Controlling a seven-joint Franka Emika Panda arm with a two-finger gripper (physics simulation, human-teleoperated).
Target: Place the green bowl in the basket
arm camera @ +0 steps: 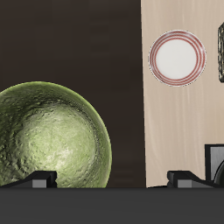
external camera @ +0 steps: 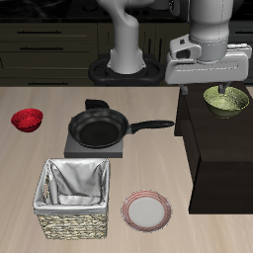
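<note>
Right now the green bowl (external camera: 226,101) sits upright on a dark raised cabinet (external camera: 212,168) on the right side of the table (external camera: 20,168), toward the back. In the wrist view the green bowl (arm camera: 48,136) shows its speckled inside, resting on the dark surface. The gripper (external camera: 223,91) hangs just above the bowl, its fingers pointing down at the rim. In the wrist view the two fingertips (arm camera: 39,179) stand wide apart, one over the bowl's edge and the other beyond it, with nothing between them.

The basket (external camera: 73,201) stands near the table's front edge, well apart from the bowl, its pale cloth lining showing. Just beside it lies a pink-rimmed plate (external camera: 146,210). Farther back, a black frying pan (external camera: 99,127) rests on a grey burner (external camera: 96,145), and a red bowl (external camera: 28,120) sits at the far side.
</note>
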